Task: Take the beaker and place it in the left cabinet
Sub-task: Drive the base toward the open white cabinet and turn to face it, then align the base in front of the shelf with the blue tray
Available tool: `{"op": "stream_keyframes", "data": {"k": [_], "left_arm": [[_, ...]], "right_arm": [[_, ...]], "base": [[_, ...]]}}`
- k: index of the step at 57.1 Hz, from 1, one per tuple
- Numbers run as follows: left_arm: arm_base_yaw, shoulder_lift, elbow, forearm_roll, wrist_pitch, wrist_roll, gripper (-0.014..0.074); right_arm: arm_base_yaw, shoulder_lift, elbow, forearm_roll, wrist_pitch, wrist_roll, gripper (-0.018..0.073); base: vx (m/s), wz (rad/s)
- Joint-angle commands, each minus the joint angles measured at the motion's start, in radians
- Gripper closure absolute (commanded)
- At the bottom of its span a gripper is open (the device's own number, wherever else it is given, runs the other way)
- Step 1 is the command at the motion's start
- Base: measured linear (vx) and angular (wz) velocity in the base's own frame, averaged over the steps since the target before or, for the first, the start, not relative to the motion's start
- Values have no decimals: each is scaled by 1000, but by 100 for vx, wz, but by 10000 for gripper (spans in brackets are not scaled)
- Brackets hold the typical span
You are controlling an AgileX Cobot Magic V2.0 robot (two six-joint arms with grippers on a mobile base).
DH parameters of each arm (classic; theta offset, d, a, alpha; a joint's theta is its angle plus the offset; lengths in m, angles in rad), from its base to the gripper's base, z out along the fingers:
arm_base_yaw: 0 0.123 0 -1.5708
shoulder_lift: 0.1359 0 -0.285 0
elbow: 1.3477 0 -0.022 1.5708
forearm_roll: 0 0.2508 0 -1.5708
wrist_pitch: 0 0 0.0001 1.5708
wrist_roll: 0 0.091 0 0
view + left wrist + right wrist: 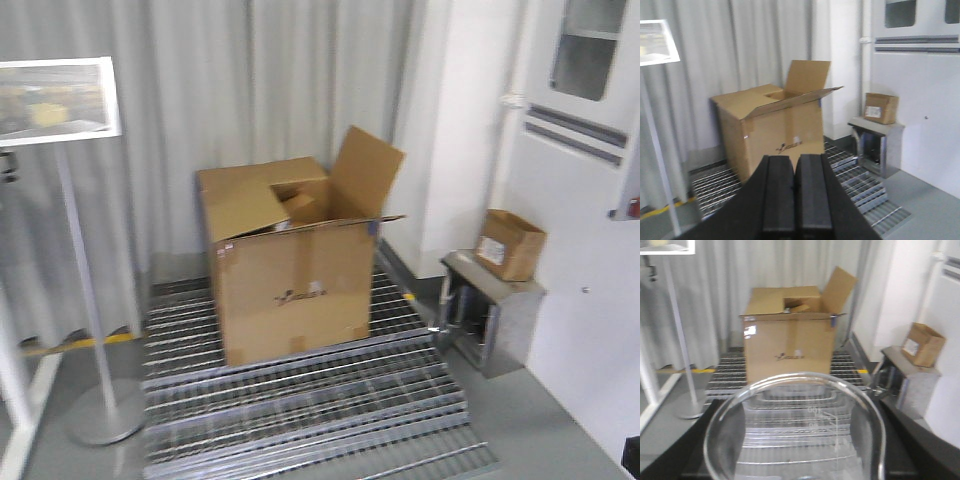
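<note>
Since the beaker (840,440) sits clamped between the right gripper (795,465) fingers, the pick looks done. Left gripper (795,195) is pressed flat together, empty. The left cabinet is in no view, only a cardboard box (290,265) ahead, so placing remains.

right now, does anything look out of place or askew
The large cardboard box on the metal grating has loose flaps, one upright, one sagging inward. A small cardboard box sits askew on the grey metal stand. The held beaker looks intact.

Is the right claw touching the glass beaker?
Touching. In the right wrist view, the right claw has black fingers pressed against both sides of the beaker.
</note>
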Motion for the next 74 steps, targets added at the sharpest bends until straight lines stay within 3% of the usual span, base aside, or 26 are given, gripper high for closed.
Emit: {"op": "stream_keyframes", "data": {"k": [1,74], "left_arm": [[-4,-18,16,-8,-83,-3,595],[-4,-18,16,-8,-84,-3,595]], "right_arm": [[-2,4,-29,-21,-69,0,564],[-2,4,-29,-21,-69,0,564]], "base": [[48,-56],[41,-67]]}}
